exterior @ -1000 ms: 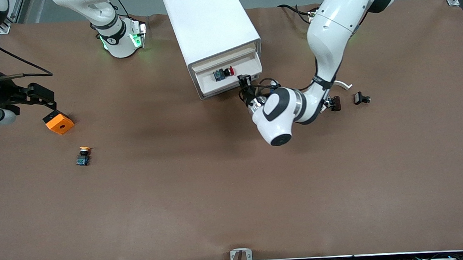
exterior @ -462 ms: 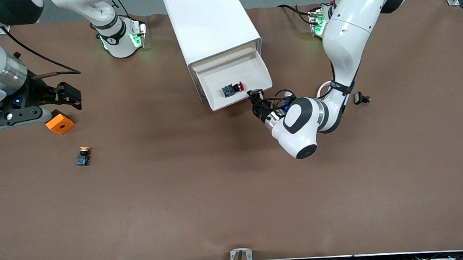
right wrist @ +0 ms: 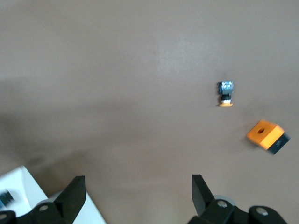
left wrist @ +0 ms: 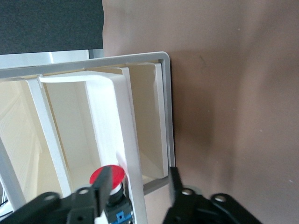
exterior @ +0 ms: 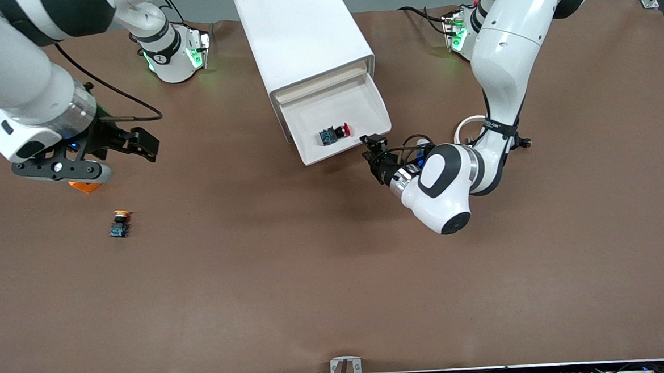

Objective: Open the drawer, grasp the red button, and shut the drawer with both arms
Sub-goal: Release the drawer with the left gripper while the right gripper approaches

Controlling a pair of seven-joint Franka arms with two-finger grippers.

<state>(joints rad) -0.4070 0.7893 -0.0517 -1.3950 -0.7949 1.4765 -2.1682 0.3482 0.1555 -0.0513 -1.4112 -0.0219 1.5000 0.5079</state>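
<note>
**Drawer open, red button waiting inside**

At the drawer's (exterior: 337, 121) front corner, I am keeping the left claw (exterior: 376, 150) released, just off the lip. The red button (exterior: 334, 134) is lying on its side inside, cap pointing toward that claw. I judge the left arm nearer. The right claw (exterior: 136, 141), spread wide, is hanging over the desk (exterior: 314, 278) near the orange cube (exterior: 85, 186).

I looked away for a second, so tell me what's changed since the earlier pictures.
The left gripper pulled the drawer farther out, carrying the button along, then drew clear of its lip. The right gripper swung from the table's edge toward the cabinet, jaws open. Orange cube and yellow-capped button stayed put.
</note>
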